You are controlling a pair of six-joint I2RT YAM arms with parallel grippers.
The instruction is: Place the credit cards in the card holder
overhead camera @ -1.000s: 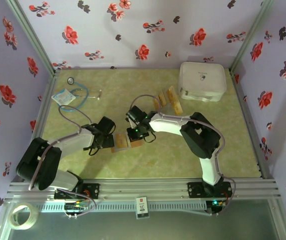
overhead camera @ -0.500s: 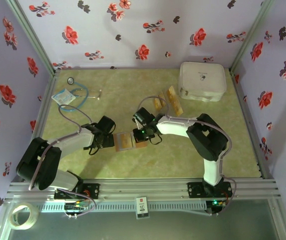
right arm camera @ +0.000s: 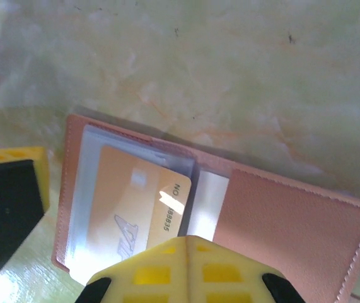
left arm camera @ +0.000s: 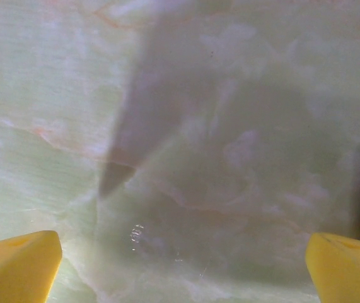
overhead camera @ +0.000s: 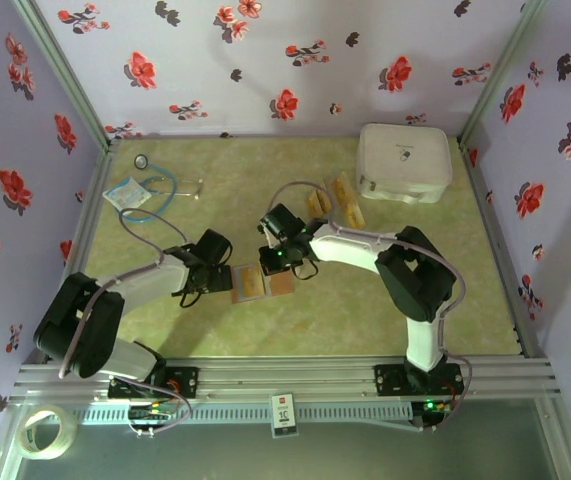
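Beneath right pincer, apparently: card holder

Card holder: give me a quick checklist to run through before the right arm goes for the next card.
1. Card holder lying open and flat: ok.
2. Card inside the clear sleeve: ok; fully seated: cannot tell.
3. Right gripper clear of that card: cannot tell; it is shut right at the card's edge.
4. Left gripper open and empty beside the holder: ok.
5. Loose cards lying within sight beside the white case: ok.
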